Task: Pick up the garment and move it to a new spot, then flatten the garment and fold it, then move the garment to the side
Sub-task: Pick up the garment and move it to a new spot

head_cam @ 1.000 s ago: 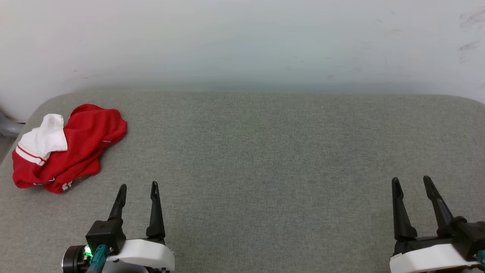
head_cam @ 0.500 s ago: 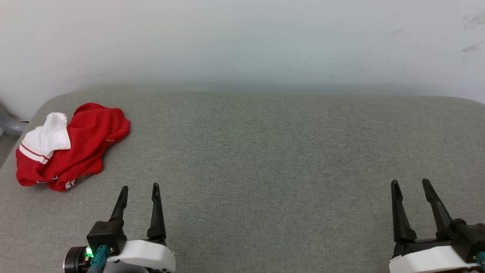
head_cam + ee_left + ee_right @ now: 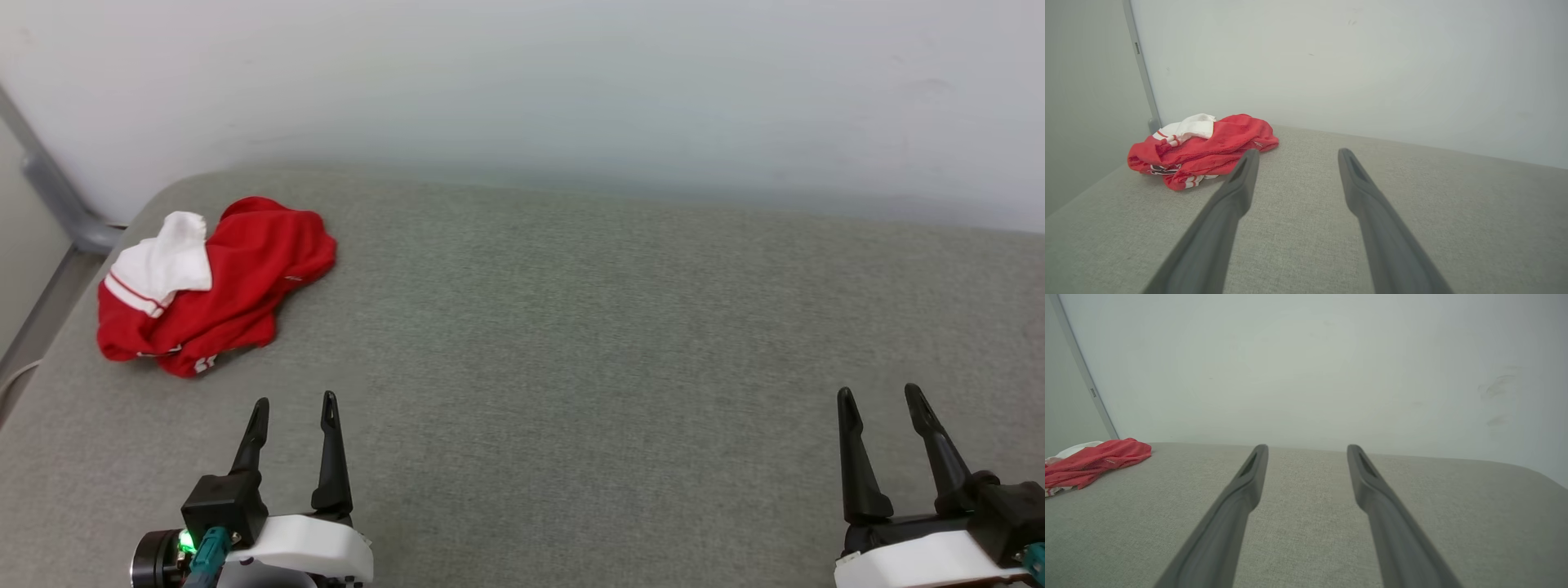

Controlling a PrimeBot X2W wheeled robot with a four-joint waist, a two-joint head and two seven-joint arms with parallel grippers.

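The grey cloth-covered table (image 3: 620,327) is broad, and the crumpled red jersey (image 3: 245,278) lies by its far left corner, white sleeve on top. My left fingers (image 3: 330,457) are spread wide and empty, near the jersey but short of it. My right fingers (image 3: 853,457), equally wide and empty, are well apart from it. I'd reach with the left, drop onto a thick red fold (not the loose sleeve) and pinch deep.

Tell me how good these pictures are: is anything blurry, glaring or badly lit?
Head view: soft, even light, no glare; the garment is crisp and casts barely any shadow on the grey cushion. Left wrist view: the left end effector looks soft, being close to the lens. Right wrist view: the right end effector is likewise soft; faint smudges mark the wall.
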